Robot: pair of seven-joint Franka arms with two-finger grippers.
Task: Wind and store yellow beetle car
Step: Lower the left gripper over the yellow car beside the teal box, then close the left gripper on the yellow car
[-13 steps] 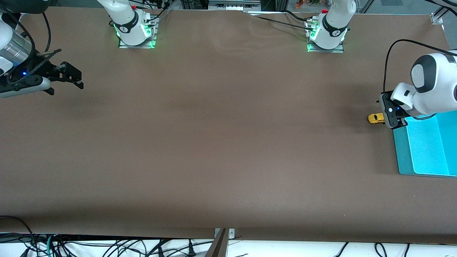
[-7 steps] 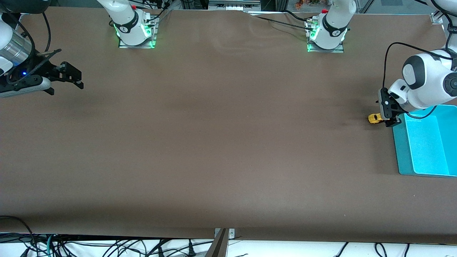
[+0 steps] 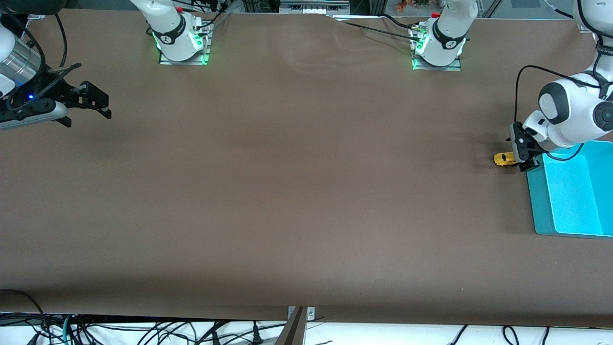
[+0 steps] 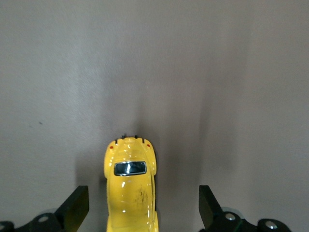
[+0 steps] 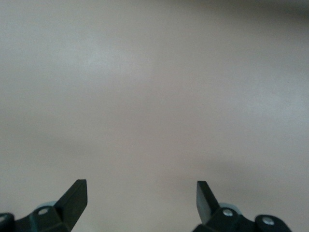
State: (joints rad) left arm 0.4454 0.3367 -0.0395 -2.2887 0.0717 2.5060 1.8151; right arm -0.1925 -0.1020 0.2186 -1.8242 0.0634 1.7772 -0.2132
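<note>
The left claw (image 4: 140, 212) stands wide open, straddling the yellow beetle car (image 4: 130, 186) on the counter (image 3: 306, 191) beside the teal bin (image 3: 539, 201), gripping nothing. The car looks light, hard and glossy, so pinch its flat sides. Only the left wrist view shows the gaps. The right claw (image 3: 91, 101) waits open, empty, over its end.

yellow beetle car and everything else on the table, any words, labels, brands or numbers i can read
None can be read.
The tiny bright yellow beetle-shaped toy car: no lettering shows on its roof or rear.
The shallow turquoise plastic tray: plain.
Round marks on the white arm bases: too small to read.
</note>
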